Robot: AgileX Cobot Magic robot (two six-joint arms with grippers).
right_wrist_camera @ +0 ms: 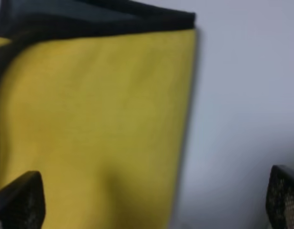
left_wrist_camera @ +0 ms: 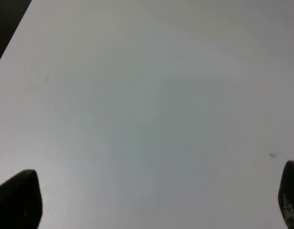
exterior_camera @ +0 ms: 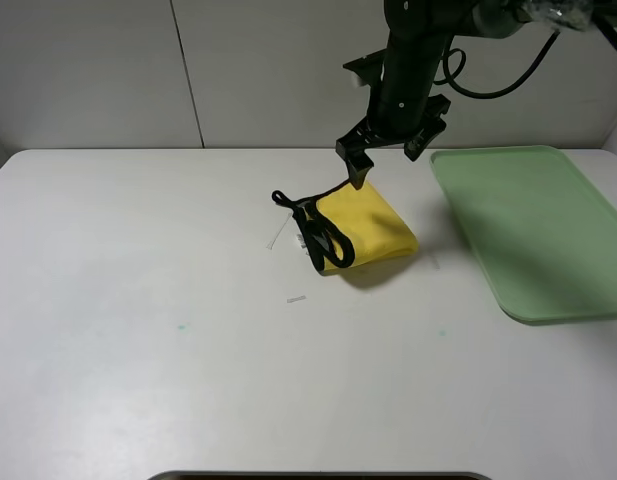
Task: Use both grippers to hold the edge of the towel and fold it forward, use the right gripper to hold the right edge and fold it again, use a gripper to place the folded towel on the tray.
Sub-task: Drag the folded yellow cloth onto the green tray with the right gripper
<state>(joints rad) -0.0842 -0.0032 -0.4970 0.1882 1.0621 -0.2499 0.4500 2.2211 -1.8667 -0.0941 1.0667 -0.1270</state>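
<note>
- Towel (exterior_camera: 366, 228) is folded into a small thick yellow packet, lying on the white table (exterior_camera: 138, 300) near the middle, just left of the pale green tray (exterior_camera: 548, 290), not on it.
- Black piping edge and loop (exterior_camera: 282, 199) bunch at the packet's left/near side.
- Handling, my judgement: plush microfibre, light and soft, no stiffness; layers can slide apart or unfold if only the top layer is pinched. Better to take all layers together at the folded right side, w/ a deep bite.
- Right gripper (exterior_camera: 392, 152) hovers just above the packet's far corner, jaws spread wide, holding nothing; wrist view shows yellow cloth under and betw. the fingers (right_wrist_camera: 18, 200).
- Left gripper (left_wrist_camera: 151, 202) is released too, over bare table; it doesn't show in the high view.
</note>
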